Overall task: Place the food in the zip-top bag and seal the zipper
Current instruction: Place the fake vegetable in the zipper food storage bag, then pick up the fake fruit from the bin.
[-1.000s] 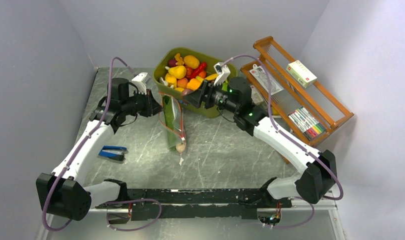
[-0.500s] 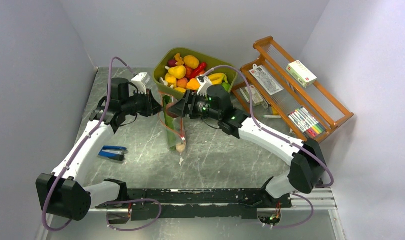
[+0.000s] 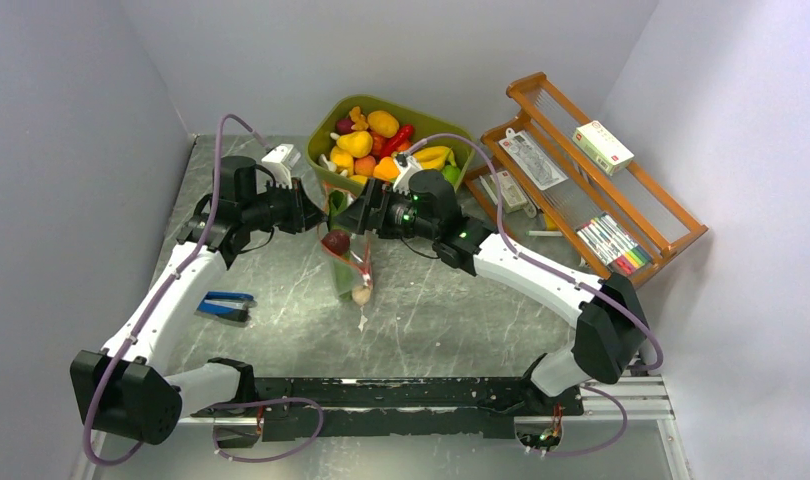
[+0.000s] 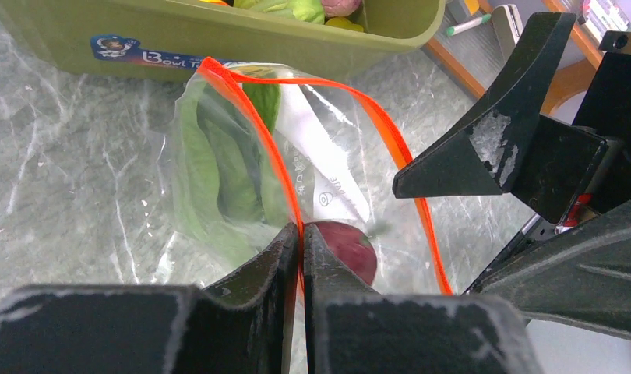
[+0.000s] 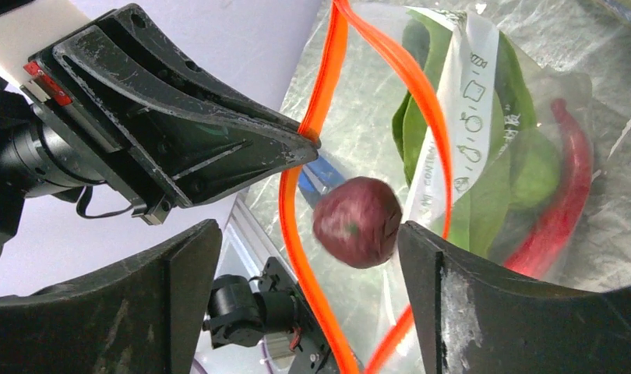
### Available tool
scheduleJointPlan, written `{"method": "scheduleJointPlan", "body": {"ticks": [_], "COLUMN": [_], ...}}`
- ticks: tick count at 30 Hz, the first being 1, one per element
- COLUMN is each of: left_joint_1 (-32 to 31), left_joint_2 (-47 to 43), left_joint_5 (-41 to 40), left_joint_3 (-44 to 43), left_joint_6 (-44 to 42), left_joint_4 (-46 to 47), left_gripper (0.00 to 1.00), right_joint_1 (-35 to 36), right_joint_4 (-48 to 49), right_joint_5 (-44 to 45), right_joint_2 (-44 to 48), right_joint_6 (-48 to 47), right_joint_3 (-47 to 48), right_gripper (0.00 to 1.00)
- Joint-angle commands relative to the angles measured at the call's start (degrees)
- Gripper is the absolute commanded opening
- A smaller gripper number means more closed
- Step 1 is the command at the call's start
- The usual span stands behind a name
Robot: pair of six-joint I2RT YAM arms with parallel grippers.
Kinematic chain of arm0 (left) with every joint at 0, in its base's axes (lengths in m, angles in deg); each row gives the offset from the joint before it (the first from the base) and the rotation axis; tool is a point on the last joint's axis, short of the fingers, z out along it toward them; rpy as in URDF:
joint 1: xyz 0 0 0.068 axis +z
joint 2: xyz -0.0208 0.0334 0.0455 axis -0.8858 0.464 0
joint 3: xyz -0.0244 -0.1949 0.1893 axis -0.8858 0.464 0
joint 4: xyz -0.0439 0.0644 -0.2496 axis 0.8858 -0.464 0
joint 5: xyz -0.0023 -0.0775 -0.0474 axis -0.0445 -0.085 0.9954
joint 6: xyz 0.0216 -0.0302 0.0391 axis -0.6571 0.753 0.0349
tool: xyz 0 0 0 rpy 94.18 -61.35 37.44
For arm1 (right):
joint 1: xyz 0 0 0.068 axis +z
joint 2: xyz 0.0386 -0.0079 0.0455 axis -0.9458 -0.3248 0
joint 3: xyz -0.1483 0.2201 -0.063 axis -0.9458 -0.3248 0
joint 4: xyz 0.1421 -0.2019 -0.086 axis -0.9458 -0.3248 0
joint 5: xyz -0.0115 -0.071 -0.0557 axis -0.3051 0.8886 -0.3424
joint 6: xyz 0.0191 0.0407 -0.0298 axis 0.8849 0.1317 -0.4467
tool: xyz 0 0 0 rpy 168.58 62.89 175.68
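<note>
Grey marbled table (image 3: 451, 300), lilac walls (image 3: 71, 120). Left gripper (image 4: 301, 234) pinches the zipper (image 5: 336, 39) of the zip-top bag (image 3: 346, 265) mid-table; right gripper (image 5: 308, 234) gapes wide, holding nothing, purple bulb (image 5: 357, 221) in the bag's mouth. Green tub (image 3: 421, 108) at 12 o'clock.

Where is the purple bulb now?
Right wrist view: purple bulb at the zip-top bag mouth, framed by the open right claw, left of the green leaves.

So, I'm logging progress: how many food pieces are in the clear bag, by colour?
Green: 2, leaves and round one
Red: 1, chili
Purple: 1, bulb
Pale: 1, small piece
Total in the zip-top bag: 5
</note>
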Motion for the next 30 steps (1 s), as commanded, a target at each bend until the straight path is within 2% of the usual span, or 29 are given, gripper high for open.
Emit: {"method": "scheduleJointPlan", "body": {"ticks": [1, 5, 7, 10, 13, 17, 22, 26, 30], "left_joint_1": [-0.23, -0.23, -0.27, -0.27, -0.25, -0.29, -0.28, -0.33, -0.37], "left_joint_2": [-1.28, -1.21, -1.35, -1.29, -0.87, -0.66, -1.14, -2.0, -1.92], "left_joint_5": [-0.63, -0.84, -1.06, -1.01, -1.02, -1.28, -1.36, -1.61, -0.45], "left_joint_3": [0.24, 0.23, 0.25, 0.11, -0.8, -1.8, -0.46, 1.93, 2.81], "left_joint_6": [-0.02, -0.09, -0.15, -0.19, -0.43, -0.55, -0.58, -0.52, 0.1], "left_joint_4": [1.5, 1.34, 1.22, 1.07, 0.51, -0.18, 0.51, 2.05, 3.27], "left_gripper": [0.07, 0.07, 0.07, 0.07, 0.07, 0.07, 0.07, 0.07, 0.07], "right_joint_1": [0.35, 0.33, 0.33, 0.37, 0.38, 0.45, -0.09, -4.43, -7.54], "right_joint_4": [-0.66, -1.39, -2.48, -5.17, -9.98, -15.44, -18.04, -14.39, -8.02], "right_joint_5": [0.55, 1.44, 2.36, 4.65, 8.06, 12.94, 20.12, 25.22, 27.54], "right_joint_2": [1.42, 2.91, 3.64, 4.22, 3.79, 2.46, 1.31, -0.93, -5.74], "right_joint_6": [-0.52, -2.28, -4.88, -8.82, -12.54, -18.35, -33.37, -30.22, -28.46], "right_joint_3": [2.1, 2.03, 2.44, 3.52, 5.25, 8.49, 12.99, 13.01, 13.43], "right_gripper": [0.86, 0.8, 0.72, 0.55, 0.48, 0.47, 0.5, 0.53, 0.51]}}
